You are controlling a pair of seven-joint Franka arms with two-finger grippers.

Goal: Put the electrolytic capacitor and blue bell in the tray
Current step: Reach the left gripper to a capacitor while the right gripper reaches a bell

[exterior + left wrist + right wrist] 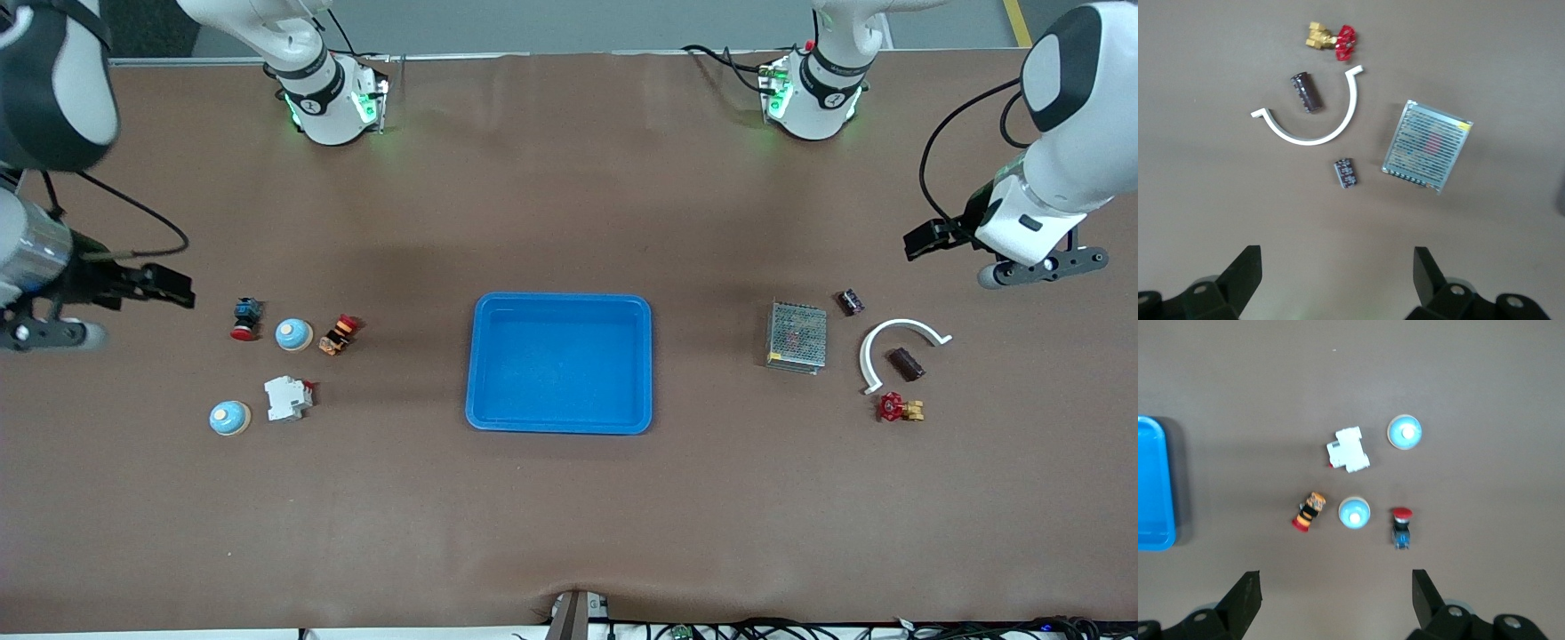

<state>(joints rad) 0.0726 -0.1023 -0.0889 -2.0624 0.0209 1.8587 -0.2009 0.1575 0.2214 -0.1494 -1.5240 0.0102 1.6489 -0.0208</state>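
Observation:
The bright blue tray (pixel 560 364) sits mid-table with nothing in it; its edge shows in the right wrist view (pixel 1155 487). Two blue bells lie toward the right arm's end: one (pixel 292 334) (pixel 1354 512) farther from the front camera, the other (pixel 229 418) (pixel 1405 432) nearer. A dark brown electrolytic capacitor (pixel 907 364) (pixel 1306 92) lies inside a white arc (pixel 898 342) toward the left arm's end. A smaller dark capacitor (pixel 851 301) (pixel 1347 173) lies beside the arc. My left gripper (pixel 1045 267) (pixel 1337 267) hangs open above the table near the capacitors. My right gripper (pixel 49 334) (pixel 1336 587) hangs open near the bells.
Around the bells lie a red push button (pixel 246 318), an orange and red button (pixel 339 335) and a white breaker (pixel 288 397). A metal mesh box (pixel 797 337) and a red-handled brass valve (pixel 900 408) lie near the capacitors.

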